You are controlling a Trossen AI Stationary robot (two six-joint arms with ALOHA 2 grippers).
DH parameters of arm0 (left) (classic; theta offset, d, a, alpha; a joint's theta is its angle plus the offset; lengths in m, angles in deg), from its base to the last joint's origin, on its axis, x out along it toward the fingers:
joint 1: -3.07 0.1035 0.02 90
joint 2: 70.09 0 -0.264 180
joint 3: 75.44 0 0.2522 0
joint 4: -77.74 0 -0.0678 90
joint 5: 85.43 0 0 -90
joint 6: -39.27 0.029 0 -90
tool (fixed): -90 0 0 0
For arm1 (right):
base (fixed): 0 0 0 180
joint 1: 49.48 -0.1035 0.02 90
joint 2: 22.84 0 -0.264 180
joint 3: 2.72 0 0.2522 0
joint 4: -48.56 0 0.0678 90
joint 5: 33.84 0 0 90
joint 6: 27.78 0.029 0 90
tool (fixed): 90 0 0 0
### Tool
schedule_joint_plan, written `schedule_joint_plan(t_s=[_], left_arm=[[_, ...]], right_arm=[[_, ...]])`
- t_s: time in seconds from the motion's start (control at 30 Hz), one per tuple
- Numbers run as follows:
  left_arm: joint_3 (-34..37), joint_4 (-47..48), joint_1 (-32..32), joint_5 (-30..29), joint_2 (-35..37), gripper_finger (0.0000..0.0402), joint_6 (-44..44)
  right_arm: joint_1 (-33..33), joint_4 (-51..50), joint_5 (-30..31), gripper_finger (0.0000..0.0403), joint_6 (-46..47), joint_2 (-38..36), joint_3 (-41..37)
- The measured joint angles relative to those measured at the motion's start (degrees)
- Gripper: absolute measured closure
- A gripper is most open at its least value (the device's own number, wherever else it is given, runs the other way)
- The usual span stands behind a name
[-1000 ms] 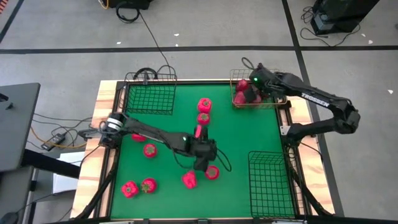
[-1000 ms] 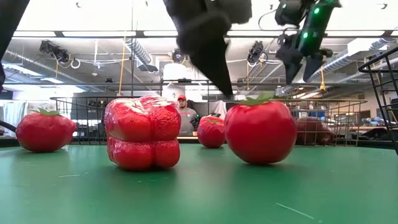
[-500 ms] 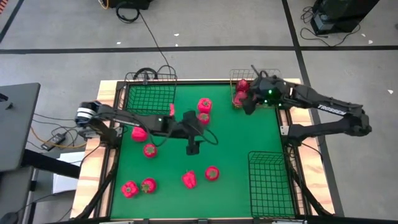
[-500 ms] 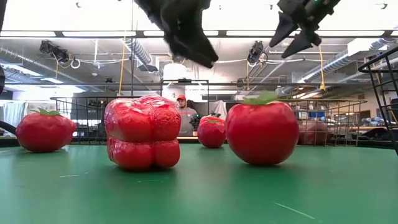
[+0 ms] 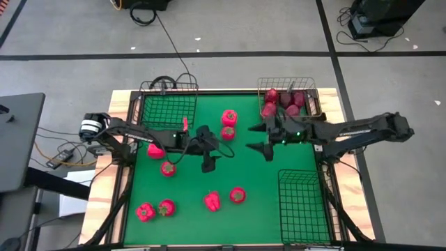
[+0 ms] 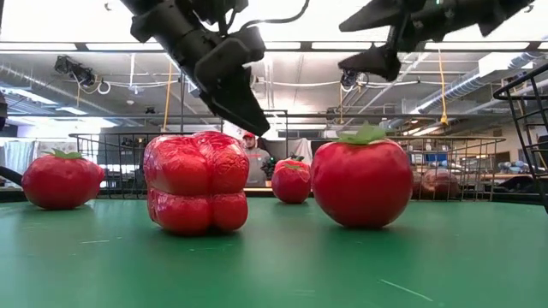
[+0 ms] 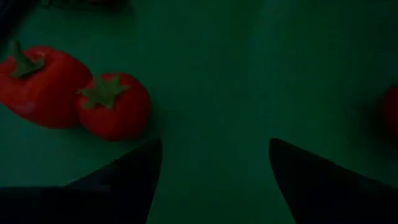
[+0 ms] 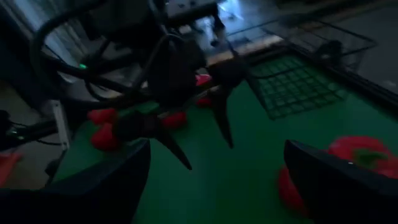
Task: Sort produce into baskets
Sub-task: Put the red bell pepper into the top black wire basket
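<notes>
Red produce lies scattered on the green table: a pepper (image 5: 228,117) and a tomato (image 5: 227,132) at the far middle, a pepper (image 5: 212,201) and a tomato (image 5: 237,194) near the front, and more at the left (image 5: 155,150). Dark apples (image 5: 289,99) lie in the gold basket (image 5: 311,103). My left gripper (image 5: 207,166) hangs open and empty above the table's middle; its wrist view shows the pepper (image 7: 40,84) and tomato (image 7: 115,106) ahead. My right gripper (image 5: 256,138) is open and empty, right of that tomato and pointing left.
A squarish black basket (image 5: 167,106) stands at the far left and a longer black basket (image 5: 302,206) at the near right. A pepper (image 6: 195,182) and a tomato (image 6: 360,180) sit close to the low camera. A person (image 6: 253,158) is beyond the table.
My left gripper has gone from over the near tomato toward the far and left, to the table's middle. My right gripper has left the gold basket and come toward the table's middle, now pointing left. The produce on the table has stayed in place.
</notes>
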Motion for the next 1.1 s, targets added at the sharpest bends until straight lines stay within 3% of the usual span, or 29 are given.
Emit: schedule_joint_plan(t_s=[0.17,0.37,0.5,0.7,0.83,0.97,1.1], left_arm=[[0.0,0.4,-1.0,-1.4,0.6,0.0102,-1.1],[0.0,-0.2,-1.8,-1.8,0.3,0.0101,-5.1],[0.0,-0.1,-1.8,-4.8,0.3,0.0101,-8.5],[0.0,-0.5,-1.8,-7.4,0.3,0.0101,-6.1],[0.0,-3.8,0.1,-6.7,0.3,0.0105,-1.7],[0.0,-8.6,5.1,1.2,0.3,0.0121,1.5],[0.0,-14.7,10.5,4.1,0.3,0.0138,5.0]], right_arm=[[-2.5,14.5,0.0,0.0025,-1.2,5.8,-5.2],[-3.2,26.2,-0.4,0.0026,-3.1,12.8,-5.7],[-3.0,29.1,-1.0,0.0032,-2.8,15.4,-5.6],[-2.1,24.7,-0.2,0.0044,-1.0,16.1,-2.6],[-1.5,16.1,4.9,0.0051,-2.2,15.0,1.8],[-0.1,2.5,14.6,0.0066,-4.2,13.9,6.9],[1.4,-3.9,18.3,0.0085,-4.4,11.9,9.9]])
